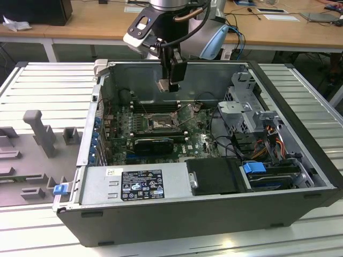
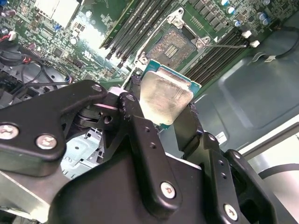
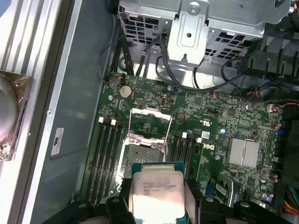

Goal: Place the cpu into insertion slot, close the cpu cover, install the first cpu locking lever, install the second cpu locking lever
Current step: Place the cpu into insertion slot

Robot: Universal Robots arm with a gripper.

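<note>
Inside the open computer case (image 1: pixel 214 75) on the ribbed metal table (image 1: pixel 48 80), the gripper (image 1: pixel 169 84) hangs in free air, fingers (image 2: pixel 136 116) clamping the cpu (image 2: pixel 166 95) by its edges, well apart from the uncovered insertion slot (image 2: pixel 174 44).

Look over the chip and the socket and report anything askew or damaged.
Nothing stands out. The gripper holds the cpu squarely above the green board; the insertion slot is open and bare, its cpu cover swung up.

1. Pale silver flat square cpu (image 3: pixel 156 192), green-edged, clamped between black fingers (image 3: pixel 192 196) of the gripper (image 3: pixel 157 187).
2. Square black insertion slot (image 3: pixel 140 156) on green circuit board (image 3: pixel 210 121), bare, partly hidden behind the cpu.
3. Thin grey metal cpu cover (image 3: pixel 150 123) frame flipped open, just beside the slot.
4. Long black memory slots (image 3: pixel 106 149) flank the socket on both sides.
</note>
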